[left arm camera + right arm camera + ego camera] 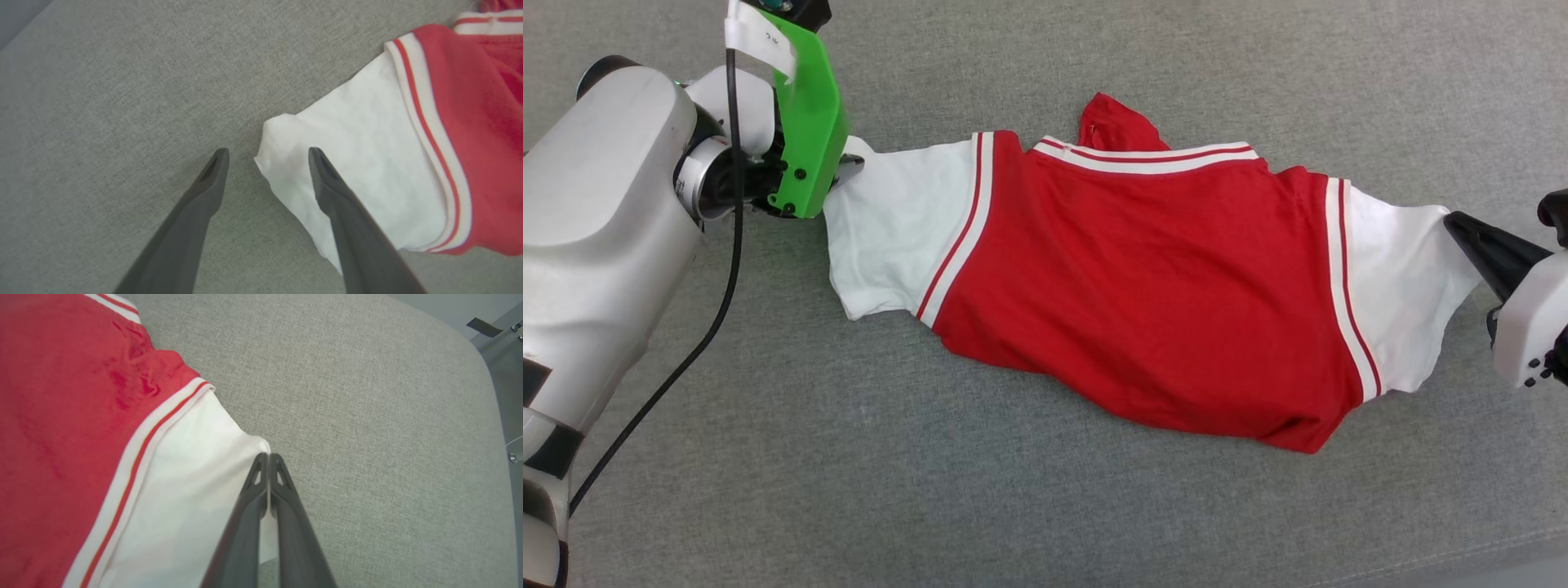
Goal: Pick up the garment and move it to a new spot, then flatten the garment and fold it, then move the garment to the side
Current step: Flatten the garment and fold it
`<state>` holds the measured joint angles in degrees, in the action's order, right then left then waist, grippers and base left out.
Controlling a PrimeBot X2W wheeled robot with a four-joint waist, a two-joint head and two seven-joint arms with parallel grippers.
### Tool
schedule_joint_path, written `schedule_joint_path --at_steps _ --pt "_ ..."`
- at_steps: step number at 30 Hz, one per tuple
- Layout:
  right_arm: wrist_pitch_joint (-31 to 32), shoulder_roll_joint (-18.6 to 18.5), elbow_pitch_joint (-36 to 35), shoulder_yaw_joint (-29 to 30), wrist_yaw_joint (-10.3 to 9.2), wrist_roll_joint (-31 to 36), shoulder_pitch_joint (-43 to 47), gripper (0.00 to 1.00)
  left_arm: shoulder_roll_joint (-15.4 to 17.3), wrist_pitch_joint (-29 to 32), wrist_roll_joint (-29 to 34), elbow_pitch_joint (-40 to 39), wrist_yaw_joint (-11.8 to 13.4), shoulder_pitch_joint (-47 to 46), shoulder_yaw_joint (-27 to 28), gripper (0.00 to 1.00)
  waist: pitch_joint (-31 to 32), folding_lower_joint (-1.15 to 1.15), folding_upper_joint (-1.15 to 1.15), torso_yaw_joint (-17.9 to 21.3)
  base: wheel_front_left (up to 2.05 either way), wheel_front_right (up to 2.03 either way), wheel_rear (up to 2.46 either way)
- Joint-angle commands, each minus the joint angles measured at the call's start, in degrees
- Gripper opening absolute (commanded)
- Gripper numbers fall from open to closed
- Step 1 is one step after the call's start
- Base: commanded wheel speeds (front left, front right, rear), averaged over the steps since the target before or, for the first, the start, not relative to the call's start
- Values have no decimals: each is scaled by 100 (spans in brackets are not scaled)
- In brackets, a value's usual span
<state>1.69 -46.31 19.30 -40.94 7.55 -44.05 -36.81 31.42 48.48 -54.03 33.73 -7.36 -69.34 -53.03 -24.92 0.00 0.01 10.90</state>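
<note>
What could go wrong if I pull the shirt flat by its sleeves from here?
1. The right end effector is shut on just the tip of the right sleeve; a pull may slip it free.
2. The left end effector is open, straddling the left sleeve edge; closing might catch little cloth.
3. A red flap juts out past the collar of the garment; flattening could press in a crease.
</note>
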Motion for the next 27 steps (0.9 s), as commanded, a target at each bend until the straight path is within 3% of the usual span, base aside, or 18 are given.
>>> schedule_joint_path --at_steps 1,10,11,12,13,20,27 --pt "-25 48 -25 -39 -6 28 -127 0 -6 18 -82 99 -13 -82 -68 100 -160 0 -1 114 0 0 0" --pt "-123 141 65 -237 -6 13 -354 0 103 204 -183 458 -13 8 -901 100 -328 0 -1 196 0 0 0" --pt "-140 147 88 -261 -6 5 -378 0 112 195 -227 447 -13 20 -986 96 -332 0 -1 194 0 0 0" --pt "-154 150 105 -280 -6 -2 -399 0 120 166 -258 435 -13 21 -1043 34 -333 0 -1 192 0 0 0" --pt "-176 154 127 -302 -6 -12 -424 0 129 131 -294 418 -13 18 -1117 0 -332 0 -1 188 0 0 0" --pt "-334 123 278 -430 -6 -85 -512 0 263 -620 -428 200 -13 -160 -1453 0 -130 0 -1 61 0 0 0" --pt "-524 -52 281 -436 -6 -169 -490 0 626 -1958 -467 -304 -13 -251 -1740 0 475 0 -1 -132 0 0 0"
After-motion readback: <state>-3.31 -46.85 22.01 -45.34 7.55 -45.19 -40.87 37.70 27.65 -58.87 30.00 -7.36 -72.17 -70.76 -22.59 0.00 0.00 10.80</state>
